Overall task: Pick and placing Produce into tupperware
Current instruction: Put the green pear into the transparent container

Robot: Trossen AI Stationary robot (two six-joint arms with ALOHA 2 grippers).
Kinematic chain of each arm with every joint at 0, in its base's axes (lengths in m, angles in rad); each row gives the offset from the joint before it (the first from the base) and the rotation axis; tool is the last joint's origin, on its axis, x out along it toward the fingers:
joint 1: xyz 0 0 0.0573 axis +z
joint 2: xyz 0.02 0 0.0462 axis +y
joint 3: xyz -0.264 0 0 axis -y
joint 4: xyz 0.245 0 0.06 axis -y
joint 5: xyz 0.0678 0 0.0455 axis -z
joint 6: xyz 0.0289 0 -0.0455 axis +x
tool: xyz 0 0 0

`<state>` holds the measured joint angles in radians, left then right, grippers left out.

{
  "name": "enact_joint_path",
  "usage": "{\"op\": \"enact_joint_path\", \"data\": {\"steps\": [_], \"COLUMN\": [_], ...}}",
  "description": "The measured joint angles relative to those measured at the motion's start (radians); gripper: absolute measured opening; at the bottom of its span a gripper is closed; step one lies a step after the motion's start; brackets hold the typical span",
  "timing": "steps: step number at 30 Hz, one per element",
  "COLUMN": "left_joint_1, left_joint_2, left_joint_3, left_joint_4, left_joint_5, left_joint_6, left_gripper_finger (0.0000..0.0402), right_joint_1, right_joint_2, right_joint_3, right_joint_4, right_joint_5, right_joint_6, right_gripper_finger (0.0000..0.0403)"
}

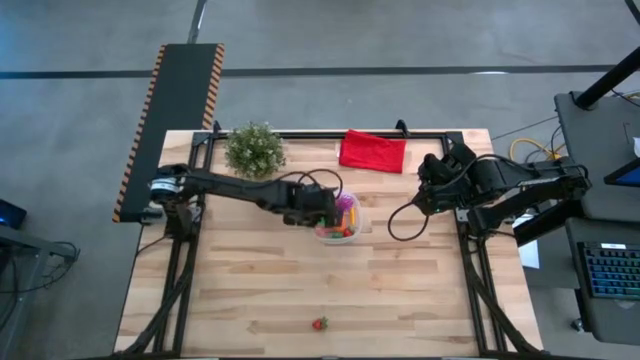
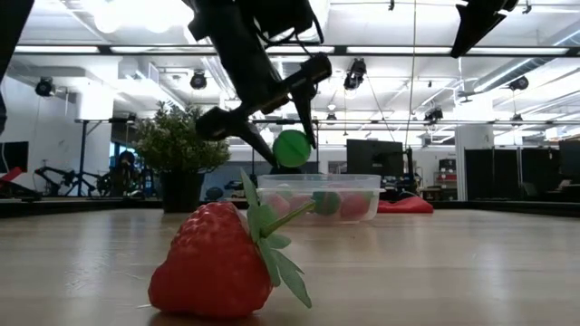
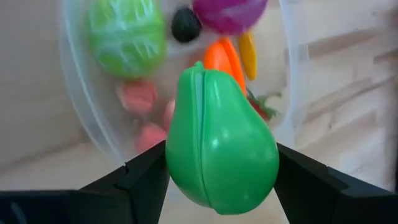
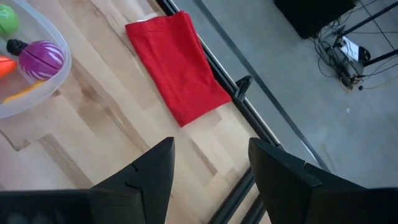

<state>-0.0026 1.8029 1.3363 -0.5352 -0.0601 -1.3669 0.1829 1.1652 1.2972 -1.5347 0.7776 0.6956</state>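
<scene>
My left gripper [image 1: 325, 207] hovers over the tupperware [image 1: 352, 226], shut on a green toy pear [image 3: 217, 146]. The round clear tupperware [image 2: 362, 186] stands on the table. It holds several produce pieces: a green cabbage [image 3: 127, 37], a purple piece [image 3: 230, 12], an orange carrot [image 3: 224, 59], a yellow piece [image 3: 247, 53] and red ones. A red toy strawberry [image 1: 319, 323] lies on its side near the table's near edge. My right gripper [image 4: 211, 168] waits open by the table's right far corner, near the red cloth. My left gripper pinches the green pear at its wide lower body [image 3: 180, 155] between the two fingers, one on each side. The fingers [image 2: 306, 100] slant down from above. The pear [image 2: 292, 148] is lifted clear, just above the tupperware's rim.
A bushy potted plant [image 1: 254, 149] stands at the far left of the table. A red folded cloth [image 1: 373, 151] lies at the far edge, right of centre. Bare wood stretches between the tupperware and the strawberry [image 2: 217, 263]. Black frame rails run along the table's sides.
</scene>
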Motion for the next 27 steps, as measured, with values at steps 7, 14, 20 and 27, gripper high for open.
{"op": "enact_joint_path", "data": {"steps": [7,14,20,27], "left_joint_1": [0.034,0.035,0.034,0.034], "left_joint_2": [0.001,0.002,0.021,0.049], "left_joint_3": [0.006,0.001,-0.002,-0.003], "left_joint_4": [0.008,0.039,0.086,0.101], "left_joint_5": [0.024,0.024,0.029,0.032], "left_joint_6": [0.040,0.069,0.074,0.073], "left_gripper_finger": [0.0242,0.0242,0.0242,0.0242], "right_joint_1": [0.000,0.000,0.000,0.000], "right_joint_2": [0.000,0.000,0.000,0.000], "right_joint_3": [0.000,0.000,0.000,0.000], "right_joint_4": [-0.002,-0.002,-0.002,-0.002], "right_joint_5": [0.000,0.000,0.000,0.000], "right_joint_6": [0.000,0.003,0.003,0.003], "right_gripper_finger": [0.0199,0.0199,0.0199,0.0199]}}
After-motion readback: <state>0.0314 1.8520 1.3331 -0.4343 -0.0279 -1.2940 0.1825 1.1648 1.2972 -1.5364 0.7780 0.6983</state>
